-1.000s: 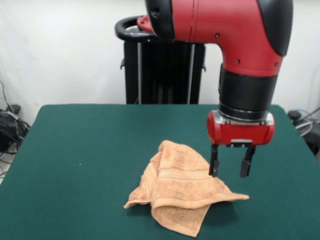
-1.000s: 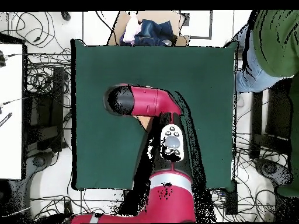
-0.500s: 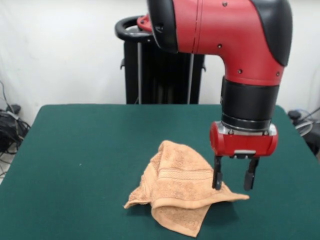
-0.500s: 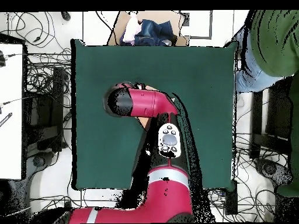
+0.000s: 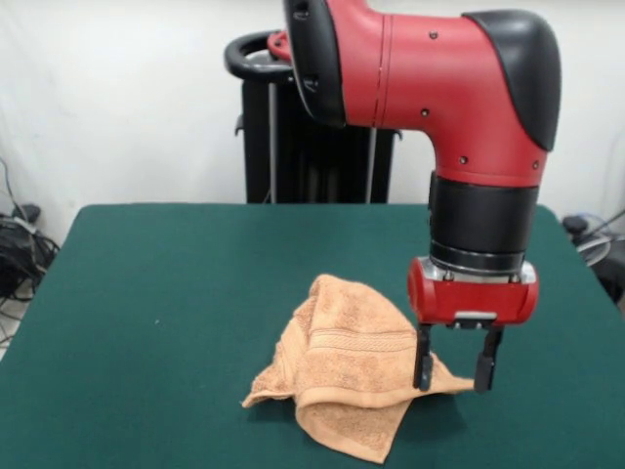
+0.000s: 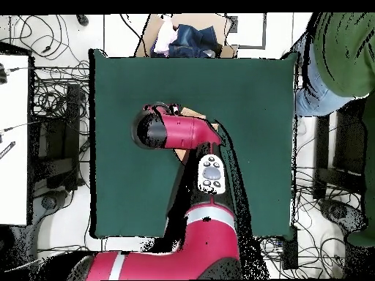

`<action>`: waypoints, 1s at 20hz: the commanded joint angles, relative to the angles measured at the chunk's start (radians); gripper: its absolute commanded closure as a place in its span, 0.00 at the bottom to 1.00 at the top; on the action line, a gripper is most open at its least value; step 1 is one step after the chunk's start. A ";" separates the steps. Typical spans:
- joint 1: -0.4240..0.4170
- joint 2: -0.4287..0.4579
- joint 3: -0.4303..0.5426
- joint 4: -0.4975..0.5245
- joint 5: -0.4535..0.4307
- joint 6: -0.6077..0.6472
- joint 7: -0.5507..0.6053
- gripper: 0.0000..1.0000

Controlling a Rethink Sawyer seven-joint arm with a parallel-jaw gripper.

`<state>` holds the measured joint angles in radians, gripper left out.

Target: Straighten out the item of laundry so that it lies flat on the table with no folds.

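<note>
The orange-tan towel (image 5: 347, 376) lies crumpled and folded over itself near the front middle of the green table (image 5: 176, 293). One corner sticks out to the right. My gripper (image 5: 455, 376) is open and stands right over that corner, one finger on each side of it, tips still above the cloth. In the overhead view the arm (image 6: 179, 132) covers nearly all of the towel; only a sliver of towel (image 6: 192, 113) shows at its edge, and the gripper is mostly hidden.
The black pedestal (image 5: 317, 137) stands behind the table. A cardboard box with clothes (image 6: 187, 36) sits past the table's far edge in the overhead view. A person in green (image 6: 344, 51) stands at the top right corner. Cables lie around the table.
The gripper has come down toward the towel's right corner, its open fingers still above the corner. The towel has not moved.
</note>
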<state>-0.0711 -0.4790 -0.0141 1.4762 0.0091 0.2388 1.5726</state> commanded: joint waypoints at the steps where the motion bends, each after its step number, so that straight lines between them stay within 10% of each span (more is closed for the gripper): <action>1: 0.016 0.029 0.019 0.109 0.051 -0.034 0.262 0.00; 11: 0.097 0.034 -0.089 0.093 0.089 0.110 0.293 0.00; 20: 0.141 0.023 -0.113 0.212 0.399 0.402 0.595 0.00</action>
<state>0.0565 -0.4587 -0.1183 1.5357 0.2552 0.4630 1.6853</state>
